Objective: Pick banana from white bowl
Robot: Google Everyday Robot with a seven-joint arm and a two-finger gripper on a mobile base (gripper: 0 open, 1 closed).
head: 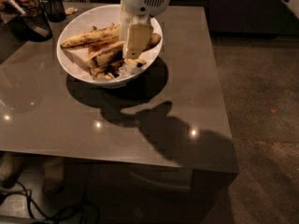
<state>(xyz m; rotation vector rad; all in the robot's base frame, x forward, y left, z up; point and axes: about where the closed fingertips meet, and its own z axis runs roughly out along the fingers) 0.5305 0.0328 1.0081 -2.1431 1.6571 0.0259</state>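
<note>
The white bowl (74,62) stands at the back left of the grey table and holds several bananas. The banana (105,54), yellow with dark brown patches, lies across the middle of the bowl. It runs under my gripper towards the right rim. A paler long banana (86,38) lies behind it. My gripper (135,48) reaches down from above into the right half of the bowl, right over the banana. It hides the banana's middle part.
Dark cups (56,6) and a dark holder (35,22) stand at the table's back left corner, close to the bowl. The table's (140,134) right edge borders brown floor (261,101). Cables lie on the floor at the lower left.
</note>
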